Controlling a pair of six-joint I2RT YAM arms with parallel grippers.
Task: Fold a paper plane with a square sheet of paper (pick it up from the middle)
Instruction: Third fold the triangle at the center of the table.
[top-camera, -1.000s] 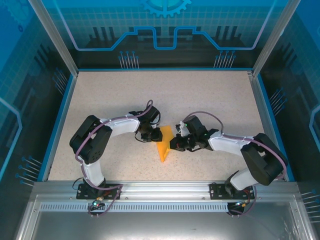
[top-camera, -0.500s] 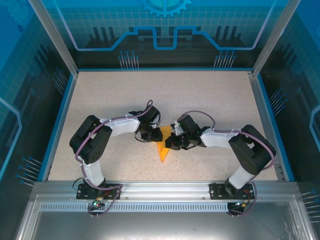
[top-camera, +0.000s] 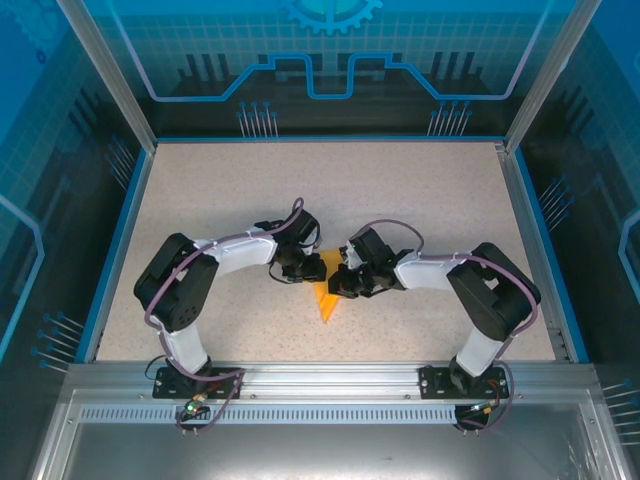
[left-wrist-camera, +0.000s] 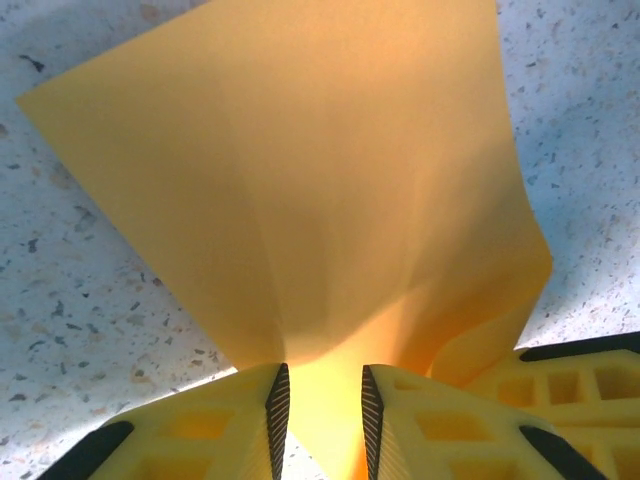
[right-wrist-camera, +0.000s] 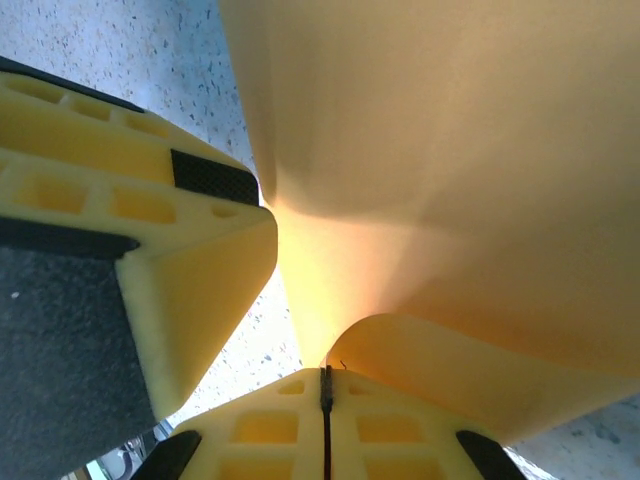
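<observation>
From above, the speckled table (top-camera: 200, 200) inside blue walls (top-camera: 50, 150) holds the orange paper (top-camera: 326, 300) at its middle, with wide room all round out to the rim. Close up, my left gripper (left-wrist-camera: 322, 410) stands slightly apart astride the paper; my right gripper (right-wrist-camera: 326, 385) is pinched on its curled edge.

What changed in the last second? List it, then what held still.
The right gripper slid left across the table, closing in over the square sheet of paper, and its elbow swung inward; less orange shows now. Unchanged: the left gripper at the sheet's left edge, the right gripper shut, and the sheet in place with its tip pointing toward the arm bases.
</observation>
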